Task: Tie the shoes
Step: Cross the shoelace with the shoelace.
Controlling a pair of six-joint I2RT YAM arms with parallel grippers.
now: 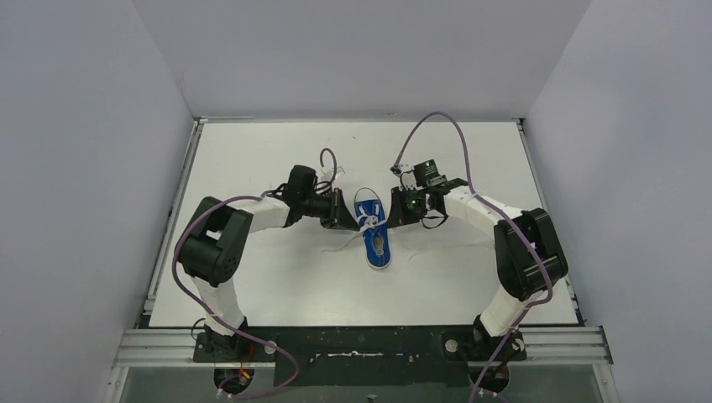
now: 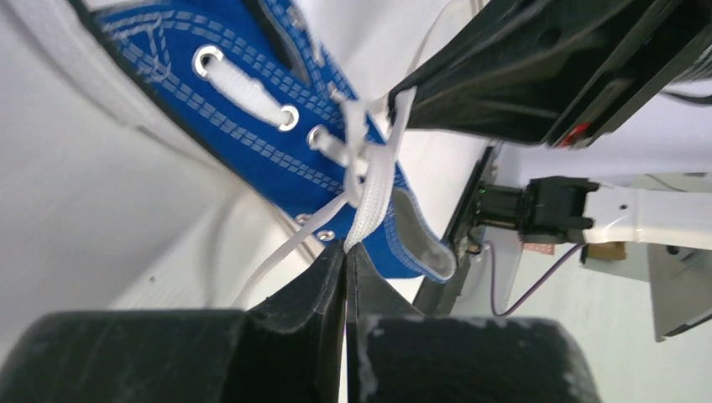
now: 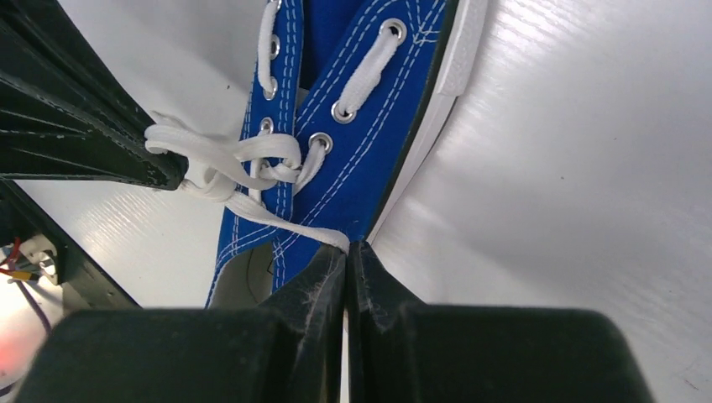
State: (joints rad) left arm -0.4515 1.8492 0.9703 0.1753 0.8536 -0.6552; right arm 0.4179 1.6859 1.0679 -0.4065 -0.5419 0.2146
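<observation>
Black left claw, pinched shut on a lace strand, sits at 9 o'clock of the blue shoe, long axis 12-to-6 at mid-worktop; right claw, equally near at 3 o'clock, pinches the other strand.

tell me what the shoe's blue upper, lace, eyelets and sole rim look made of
The upper looks like woven cloth, likely canvas: matt, with white double stitching.
The lace is a flat white woven tape, perhaps cotton or polyester: soft and matt.
The eyelets look like metal, by their silvery shine.
The sole rim seems to be smooth white rubber with a slight sheen.
</observation>
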